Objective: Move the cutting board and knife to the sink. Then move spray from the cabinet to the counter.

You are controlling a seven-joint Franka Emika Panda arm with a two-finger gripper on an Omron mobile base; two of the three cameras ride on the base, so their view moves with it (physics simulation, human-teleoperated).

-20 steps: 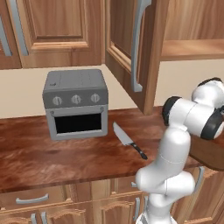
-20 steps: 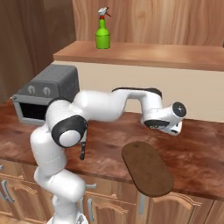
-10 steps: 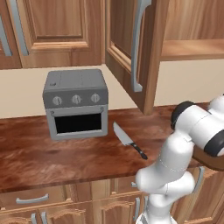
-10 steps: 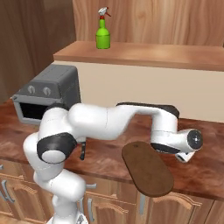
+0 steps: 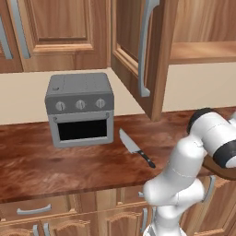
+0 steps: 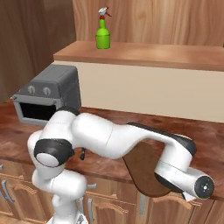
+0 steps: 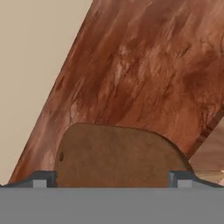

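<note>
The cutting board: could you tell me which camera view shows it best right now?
The hand view shows the cutting board best: its rounded end lies large and unobstructed on the counter, between the fingertips of the open gripper. In the right base view the arm hides much of it; in the left base view a sliver shows.

You see the white arm (image 6: 109,140) reaching low across the counter (image 6: 105,122) to the right. Its wrist lies over the cutting board (image 6: 142,168), which sticks out past the front edge of the counter. The toaster oven (image 6: 48,98) stands at the left. The spray (image 6: 102,35) stands upright on the shelf of the open cabinet (image 6: 144,50) above.
</note>
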